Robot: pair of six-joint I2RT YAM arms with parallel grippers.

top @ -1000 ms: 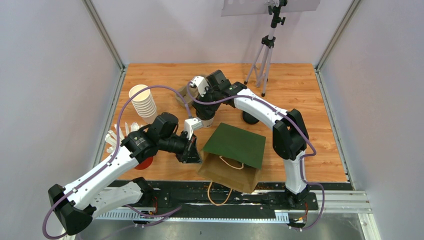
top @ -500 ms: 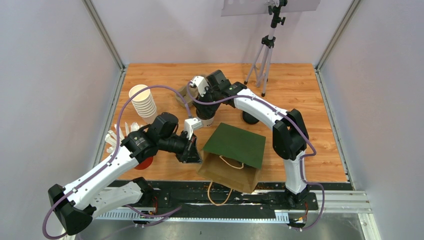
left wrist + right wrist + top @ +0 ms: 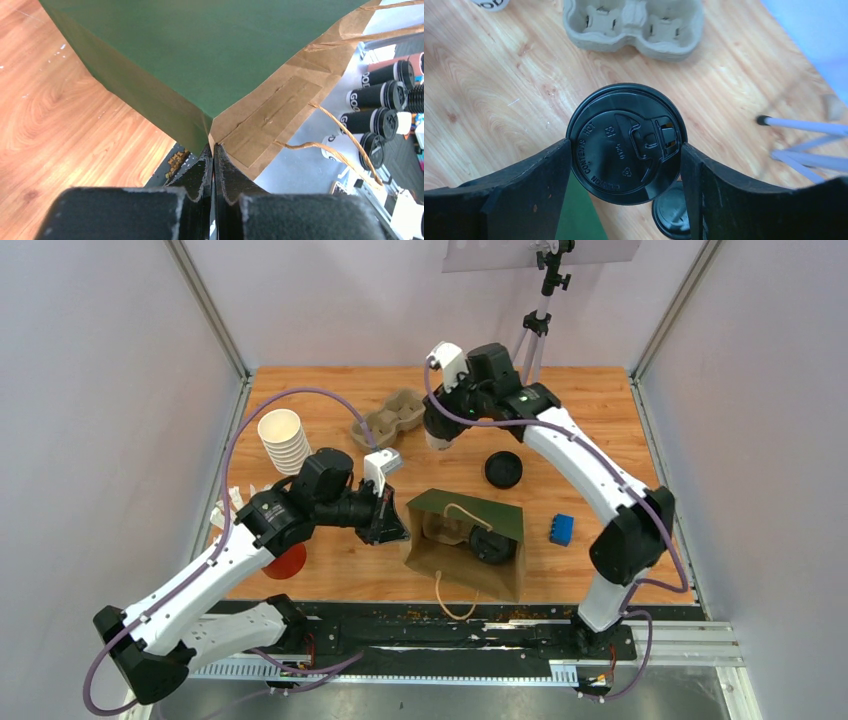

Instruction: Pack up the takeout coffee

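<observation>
The step in hand looks like the carry. The right claw (image 3: 625, 147) is closed on a takeout cup (image 3: 619, 125), its fingers pressed to opposite sides of the black lid. The cup hangs clear above the counter (image 3: 600, 420), beyond the far edge of the paper bag (image 3: 470, 508) and a little left of its middle. The left claw (image 3: 213, 152) is pinched tight on the bag's left rim corner and holds the mouth open.

Inside the bag, toward its right side, a dark round top (image 3: 490, 545) shows. It is probably a cup already packed, though the view is too small to be sure. Another black lid (image 3: 503, 469) sits on the counter just past the bag's far right corner. The cardboard cup carrier (image 3: 388, 418) lies farther off, beyond the bag's left end.

The next move probably calls for bringing the cup back over the open mouth. It should go down upright into the free left part of the bag, clear of the twine handle and the rim, before the claw lets go.

The right arm stretches out long from its base past the bag's right side, wrist bent so the claw points down at a slant. The left arm comes in low from the bag's left, elbow bent and forearm nearly level
</observation>
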